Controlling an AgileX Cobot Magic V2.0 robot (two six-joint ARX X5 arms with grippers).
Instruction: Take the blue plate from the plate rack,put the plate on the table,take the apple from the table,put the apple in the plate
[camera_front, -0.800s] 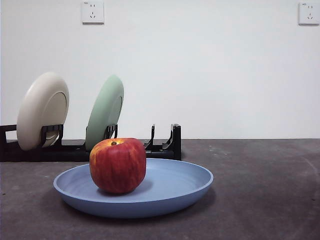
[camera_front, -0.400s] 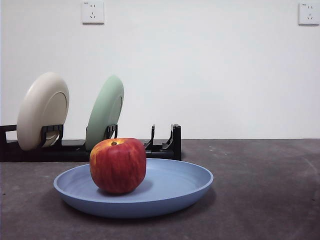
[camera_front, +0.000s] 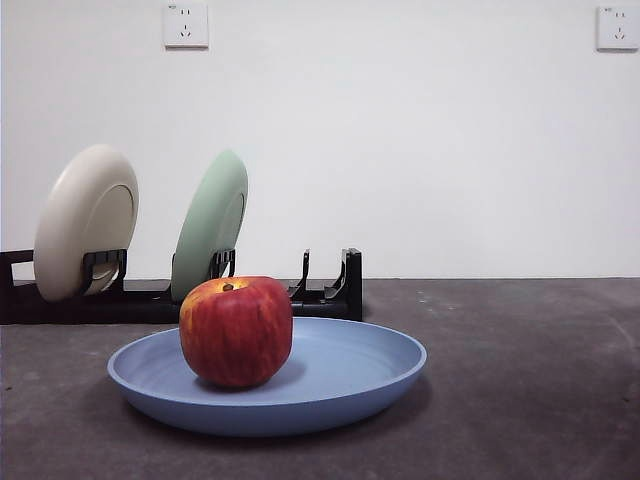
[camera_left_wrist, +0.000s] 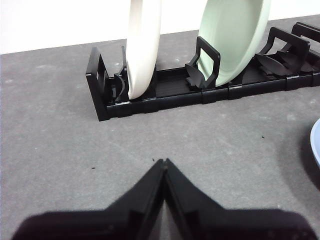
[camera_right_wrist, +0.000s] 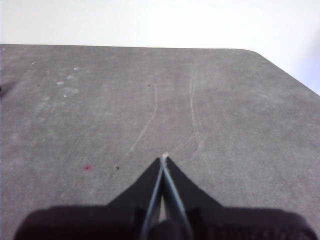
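Note:
The red apple (camera_front: 236, 331) with a yellowish top sits in the light-blue plate (camera_front: 340, 385), which lies flat on the dark grey table (camera_front: 530, 380) in front of the black plate rack (camera_front: 330, 295). The rack's right-hand slot is empty. No gripper shows in the front view. My left gripper (camera_left_wrist: 163, 162) is shut and empty above bare table, facing the rack (camera_left_wrist: 165, 97); a sliver of the blue plate (camera_left_wrist: 316, 145) shows at the frame's edge. My right gripper (camera_right_wrist: 164, 159) is shut and empty over bare table (camera_right_wrist: 100, 110).
A cream-white plate (camera_front: 85, 220) and a pale green plate (camera_front: 210, 222) stand upright in the rack; both also show in the left wrist view, cream (camera_left_wrist: 144, 45) and green (camera_left_wrist: 235, 35). A white wall with two sockets is behind. The table's rounded corner (camera_right_wrist: 255, 54) shows in the right wrist view.

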